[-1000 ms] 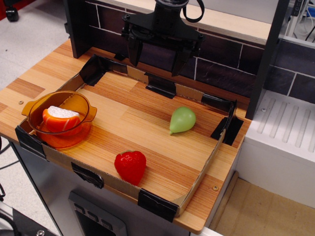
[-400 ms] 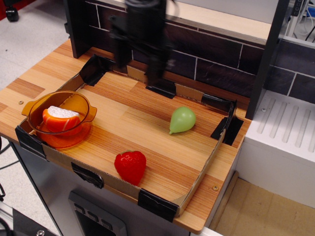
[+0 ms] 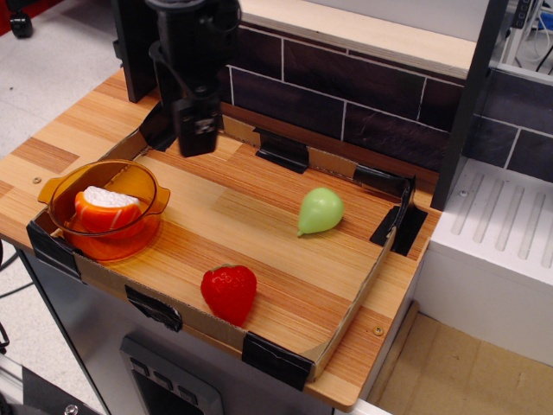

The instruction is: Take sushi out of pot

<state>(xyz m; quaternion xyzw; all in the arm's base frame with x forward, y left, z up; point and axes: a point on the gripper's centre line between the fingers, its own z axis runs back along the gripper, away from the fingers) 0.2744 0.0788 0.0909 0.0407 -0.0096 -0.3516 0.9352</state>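
The sushi (image 3: 105,210), orange with pale stripes and a white rice top, lies inside the translucent orange pot (image 3: 149,180) at the tray's front left corner. My black gripper (image 3: 197,145) hangs above the tray's back left part, up and to the right of the pot and well clear of it. It is turned nearly side-on to the camera, so its fingers overlap in view. It holds nothing.
A green pear (image 3: 320,210) lies right of the tray's middle and a red strawberry (image 3: 230,292) near its front edge. A low cardboard rim with black tape (image 3: 276,358) runs round the tray. A dark brick wall (image 3: 346,86) stands behind, and a white unit (image 3: 501,251) to the right.
The gripper has moved left from the back middle to the back left and turned from facing the camera with its fingers spread to nearly side-on. The objects have not moved.
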